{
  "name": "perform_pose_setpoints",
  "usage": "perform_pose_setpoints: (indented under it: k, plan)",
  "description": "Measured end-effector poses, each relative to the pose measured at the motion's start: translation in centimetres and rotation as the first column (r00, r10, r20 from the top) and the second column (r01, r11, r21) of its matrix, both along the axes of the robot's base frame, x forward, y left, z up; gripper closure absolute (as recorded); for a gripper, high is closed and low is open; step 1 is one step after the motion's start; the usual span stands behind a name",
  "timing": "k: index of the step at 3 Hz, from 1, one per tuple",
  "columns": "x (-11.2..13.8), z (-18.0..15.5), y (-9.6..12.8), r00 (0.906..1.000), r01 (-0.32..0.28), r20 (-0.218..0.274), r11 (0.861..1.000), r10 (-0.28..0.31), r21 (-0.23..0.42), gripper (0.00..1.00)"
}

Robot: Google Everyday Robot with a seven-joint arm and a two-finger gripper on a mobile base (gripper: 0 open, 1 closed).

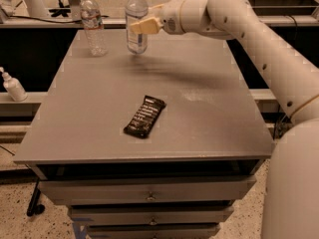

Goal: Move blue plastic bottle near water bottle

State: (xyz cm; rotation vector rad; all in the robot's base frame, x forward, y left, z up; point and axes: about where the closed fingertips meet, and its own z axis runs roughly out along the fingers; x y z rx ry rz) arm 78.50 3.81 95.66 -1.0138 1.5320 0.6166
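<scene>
The gripper (138, 27) sits over the far edge of the worktop (209, 118), toward 12 o'clock from its centre. Its tan fingers (145, 26) are pinched on the blue plastic bottle (136, 42) at mid-body. The bottle stands upright with its white cap on top. Whether its base touches the surface or hangs just above it, I cannot tell; a soft shadow lies on the worktop beneath it.

At 9 o'clock from that bottle, near but apart from it, the water bottle (93, 25) stands upright at the far-left corner. The white arm (234, 14) runs off from the gripper toward 3 o'clock, then bends down the right side.

At 6 o'clock from the gripper, well apart, a dark snack bar (144, 116) lies flat and slanted near the middle of the worktop. Drawers (149, 190) stack below the front edge. Off the worktop at 9 o'clock, a small white pump bottle (13, 86) stands on a lower ledge.
</scene>
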Motion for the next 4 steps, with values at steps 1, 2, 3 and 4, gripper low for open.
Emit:
perform_pose_setpoints:
  k: [1, 2, 3, 4]
  plan:
    - [1.1, -0.7, 2.5, 0.9994, -0.035, 0.003, 0.999, 0.035, -0.033, 1.0]
    - [2.1, -1.6, 4.3, 0.9982, -0.06, -0.004, 0.996, 0.06, -0.062, 1.0]
    - [2.7, -2.2, 5.6, 0.9969, -0.078, -0.011, 0.994, 0.078, -0.081, 1.0]
    - [3.1, -3.0, 6.4, 0.9955, -0.092, -0.031, 0.991, 0.09, -0.096, 1.0]
